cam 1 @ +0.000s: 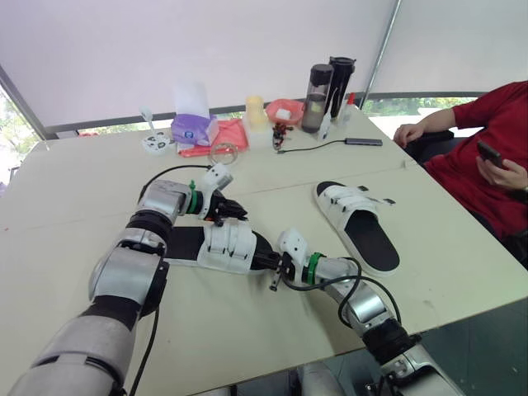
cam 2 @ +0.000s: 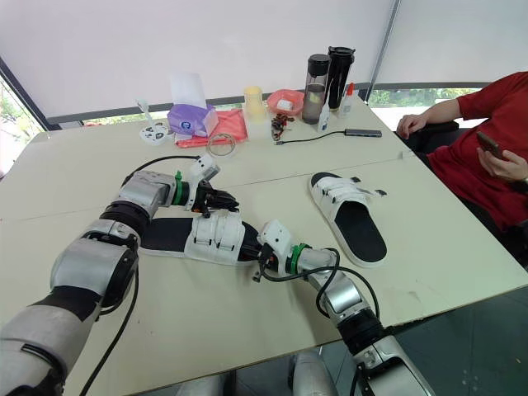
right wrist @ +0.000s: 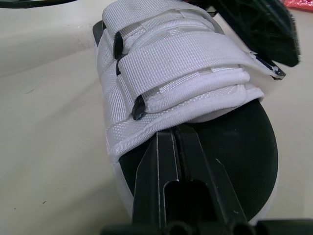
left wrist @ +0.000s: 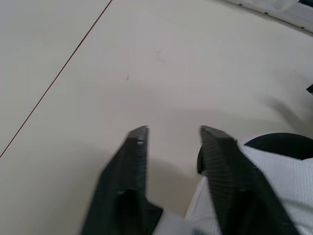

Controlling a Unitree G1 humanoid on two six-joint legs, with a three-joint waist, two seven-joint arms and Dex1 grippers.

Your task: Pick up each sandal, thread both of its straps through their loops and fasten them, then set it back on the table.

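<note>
Sandal one (cam 1: pixel 224 247) lay on the bench (cam 1: pixel 99 181) at frame centre, both straps looking threaded and fastened. Left gripper (left wrist: pixel 171 132) fingers stood apart beside it; right gripper (right wrist: pixel 176 131) fingers were pressed together at its toe. We judged sandal two (cam 1: pixel 355 206), centre right, left to do.

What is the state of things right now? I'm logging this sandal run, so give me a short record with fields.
near sandal: flat on the table, between both grippers, both straps through their loops and lying closed
far sandal: flat on the table, to the robot's right, no gripper on it
left gripper: open, beside the near sandal's white upper
right gripper: shut, tips at the upper's edge over the black footbed
person: seated at the table's right side, holding a phone
</note>
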